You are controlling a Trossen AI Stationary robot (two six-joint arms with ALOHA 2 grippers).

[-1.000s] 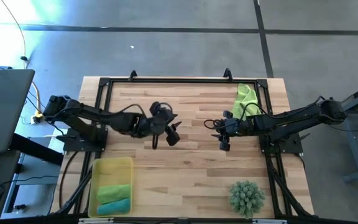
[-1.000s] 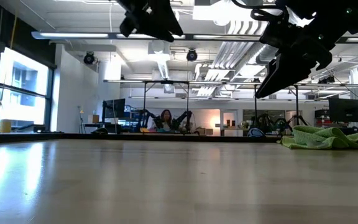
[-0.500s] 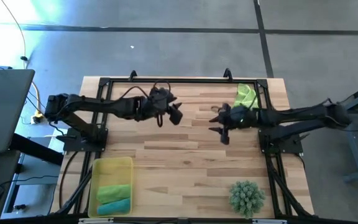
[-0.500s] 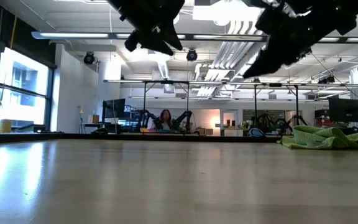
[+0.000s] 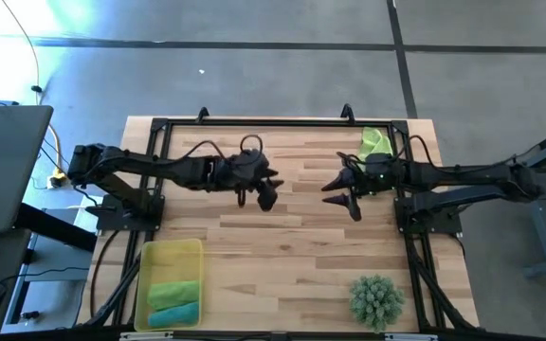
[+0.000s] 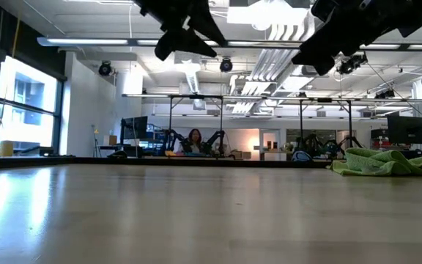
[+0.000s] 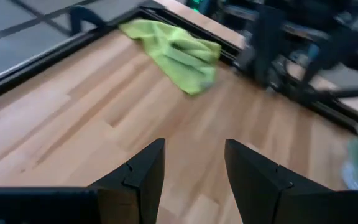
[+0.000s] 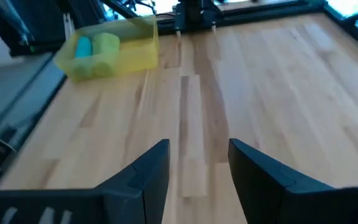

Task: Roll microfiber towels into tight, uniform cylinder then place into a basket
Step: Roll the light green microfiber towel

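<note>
**One towel left to roll**

We hold both arms up off the table (image 5: 282, 242), empty, because the last loose green towel (image 5: 375, 144) lies crumpled at the far right corner and has yet to be fetched. Our right gripper (image 5: 345, 192) hangs just beside that towel, on its near side, fingers spread with bare wood showing between them. Our left gripper (image 5: 257, 192) hovers farther along the table from the towel, fingers likewise apart and gripping nothing; its camera looks straight toward the cloth. Diagonally across from the towel sits the basket (image 5: 156, 254), already holding a green roll (image 5: 173, 291) and a teal roll (image 5: 175, 313) side by side.
</note>
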